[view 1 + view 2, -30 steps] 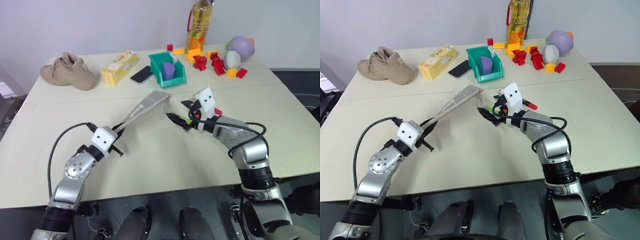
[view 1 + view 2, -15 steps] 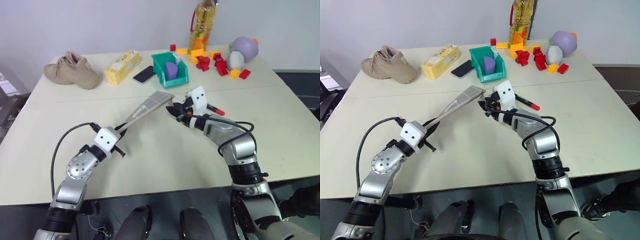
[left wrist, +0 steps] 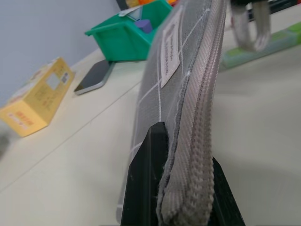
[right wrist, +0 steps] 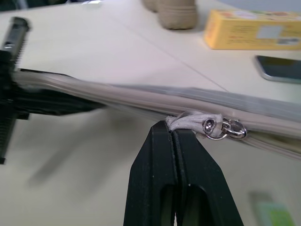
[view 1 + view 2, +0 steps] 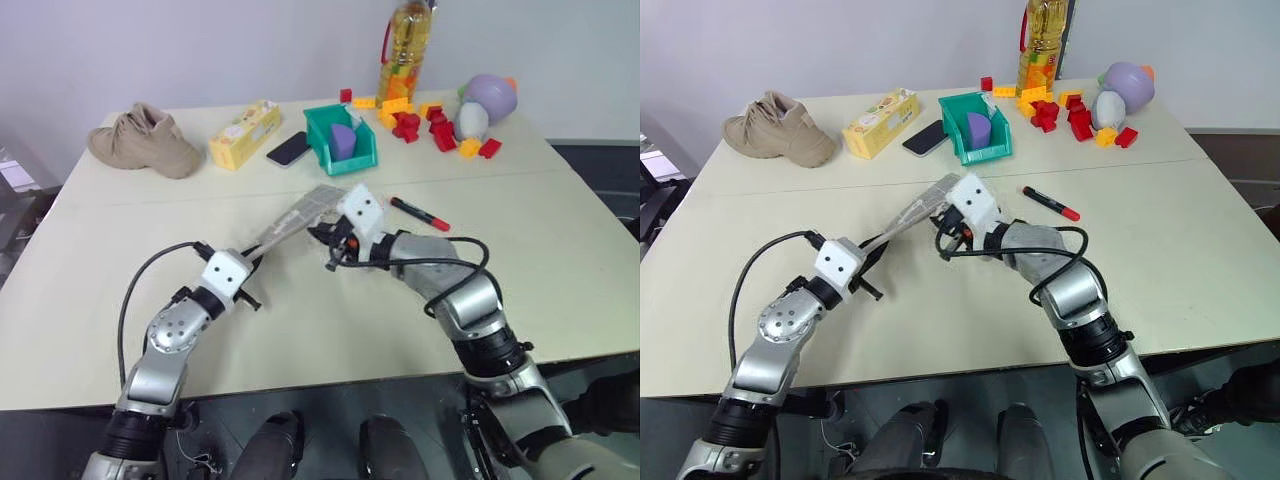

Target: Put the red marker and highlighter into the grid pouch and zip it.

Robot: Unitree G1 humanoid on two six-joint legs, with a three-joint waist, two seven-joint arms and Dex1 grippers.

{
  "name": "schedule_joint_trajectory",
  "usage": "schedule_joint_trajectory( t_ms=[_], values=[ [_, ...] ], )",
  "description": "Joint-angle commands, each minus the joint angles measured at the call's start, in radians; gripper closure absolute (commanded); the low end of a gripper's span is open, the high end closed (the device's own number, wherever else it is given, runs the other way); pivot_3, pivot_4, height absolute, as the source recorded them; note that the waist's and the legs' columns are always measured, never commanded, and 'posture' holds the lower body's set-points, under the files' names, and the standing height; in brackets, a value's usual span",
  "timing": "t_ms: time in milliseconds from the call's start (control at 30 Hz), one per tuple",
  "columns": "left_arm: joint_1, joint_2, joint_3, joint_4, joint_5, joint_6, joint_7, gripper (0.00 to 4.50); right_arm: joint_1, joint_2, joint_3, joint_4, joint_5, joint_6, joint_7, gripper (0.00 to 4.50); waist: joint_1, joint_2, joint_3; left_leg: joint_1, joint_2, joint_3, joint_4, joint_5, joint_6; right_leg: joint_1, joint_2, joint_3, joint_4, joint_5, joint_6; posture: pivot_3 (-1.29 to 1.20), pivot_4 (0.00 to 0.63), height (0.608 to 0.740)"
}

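The grid pouch is held off the table, slanting from near me up toward the green bin. My left gripper is shut on its near end, the black fingers pinching the zipper edge beside the white label. My right gripper is shut on the grey zipper pull, partway along the zipper. The red marker lies flat on the table just right of my right hand. A light green highlighter lies on the table below the pouch, near that hand.
At the back stand a green bin with a purple piece, a phone, a yellow box and a tan shoe. An oil bottle, scattered red and yellow blocks and a purple-grey toy crowd the back right.
My right gripper was open a second ago; it swung left to the pouch and shut on the zipper pull. The marker now shows clear of that hand. My left gripper kept its hold.
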Motion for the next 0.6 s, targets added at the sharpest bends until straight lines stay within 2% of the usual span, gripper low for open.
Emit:
schedule_joint_trajectory(
  t_ms=[33, 267, 600],
  values=[
    [-0.019, -0.021, -0.024, -0.053, 0.014, 0.022, 0.011, 4.5, -0.034, 0.023, 0.057, -0.079, -0.008, -0.003, 0.027, 4.47, 0.0, 0.0, 0.0, 0.0, 0.0, 0.0, 0.0, 0.0, 0.0, 0.0, 0.0, 0.0, 0.0, 0.0, 0.0, 0.0, 0.15, 0.74],
    [-0.054, -0.063, -0.043, -0.051, 0.032, 0.059, 0.038, 4.5, -0.045, 0.032, 0.163, -0.137, -0.017, -0.006, 0.099, 4.47, 0.001, 0.0, 0.0, 0.0, 0.0, 0.0, 0.0, 0.0, 0.0, 0.0, 0.0, 0.0, 0.0, 0.0, 0.0, 0.0, 0.15, 0.74],
    [-0.092, -0.119, -0.052, -0.033, 0.052, 0.085, 0.085, 4.5, -0.056, 0.032, 0.158, -0.14, -0.009, 0.026, 0.126, 4.47, 0.001, 0.0, 0.0, 0.0, 0.0, 0.0, 0.0, 0.0, 0.0, 0.0, 0.0, 0.0, 0.0, 0.0, 0.0, 0.0, 0.15, 0.74]
  ],
)
